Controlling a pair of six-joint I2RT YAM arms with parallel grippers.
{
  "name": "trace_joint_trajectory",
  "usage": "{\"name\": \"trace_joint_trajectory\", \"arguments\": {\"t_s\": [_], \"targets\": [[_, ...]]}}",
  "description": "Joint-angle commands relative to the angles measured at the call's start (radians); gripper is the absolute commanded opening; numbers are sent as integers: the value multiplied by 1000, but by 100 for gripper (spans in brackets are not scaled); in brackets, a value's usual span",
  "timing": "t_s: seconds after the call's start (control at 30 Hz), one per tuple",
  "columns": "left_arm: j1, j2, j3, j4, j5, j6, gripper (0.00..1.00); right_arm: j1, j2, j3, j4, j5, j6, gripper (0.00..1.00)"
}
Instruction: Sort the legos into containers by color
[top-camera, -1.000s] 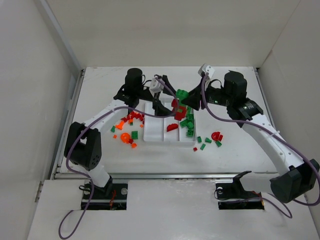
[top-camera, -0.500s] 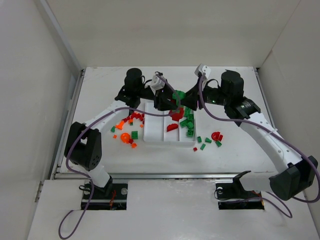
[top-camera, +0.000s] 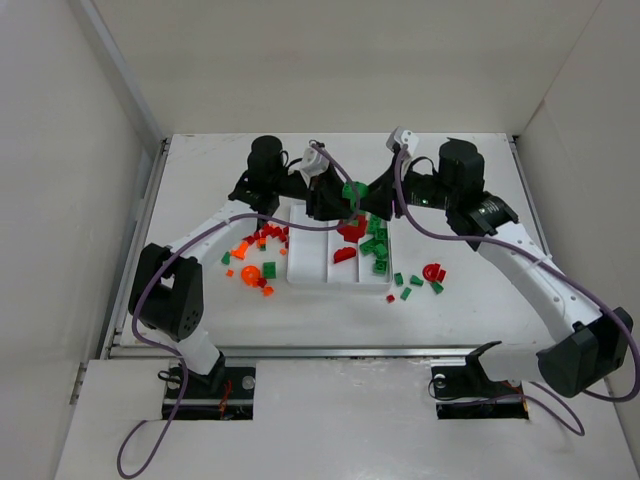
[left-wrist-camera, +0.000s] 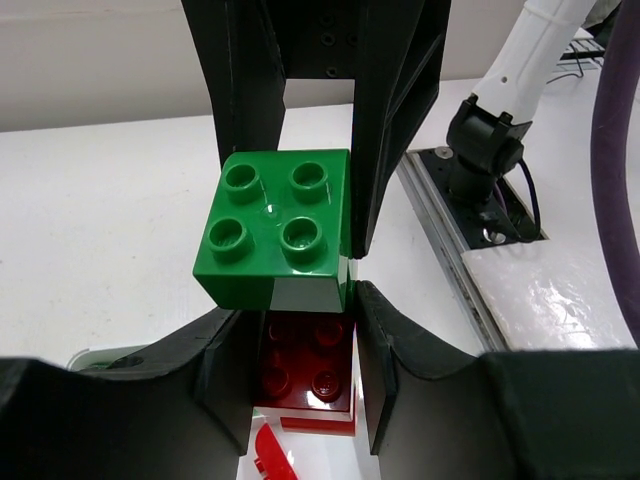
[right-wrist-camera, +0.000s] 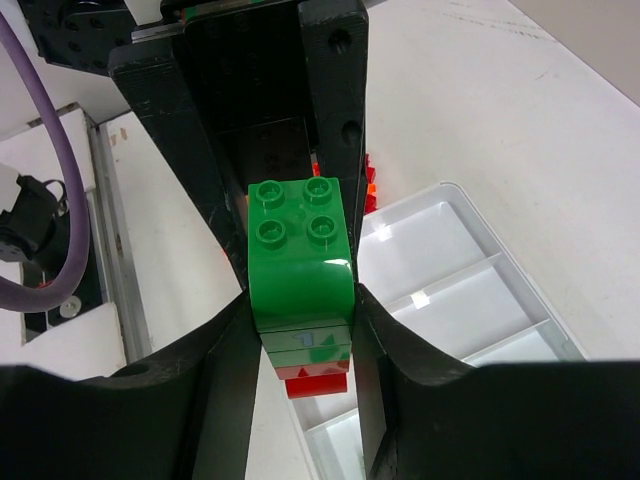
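A green lego (top-camera: 353, 189) stacked on a dark red lego (top-camera: 352, 228) hangs over the far end of the white tray (top-camera: 305, 262). My right gripper (top-camera: 371, 200) is shut on the green lego (right-wrist-camera: 300, 255), and the red one (right-wrist-camera: 320, 378) shows under it. Coming from the other side, my left gripper (top-camera: 333, 205) is shut on the dark red lego (left-wrist-camera: 305, 372), just below the green lego (left-wrist-camera: 275, 235). The tray's right container holds green legos (top-camera: 378, 250). A red piece (top-camera: 344, 254) lies in the middle container.
Orange and red legos (top-camera: 255, 248) lie scattered on the table left of the tray. Green and red ones (top-camera: 420, 280) lie to its right. White walls close in the table on three sides. The tray's compartments (right-wrist-camera: 470, 280) sit below the right gripper.
The left gripper stayed at the held stack and closed on the dark red lego. The right arm shifted slightly left with the green lego.
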Motion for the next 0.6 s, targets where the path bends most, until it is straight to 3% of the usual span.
{"name": "trace_joint_trajectory", "arguments": {"t_s": [0.0,0.13,0.2,0.33,0.57], "targets": [[-16,-29,8,65,15,-26,0,24,16,41,59,-17,8,11],[-16,-29,-2,65,-14,-26,0,24,-11,41,59,71,8,4],[-16,-29,-12,65,-43,-26,0,15,-30,41,59,207,35,0],[-16,-29,-49,65,-117,-36,0,-16,-54,41,59,376,95,0],[-16,-29,-58,65,-227,-45,0,-48,-54,31,86,498,167,0]]}}
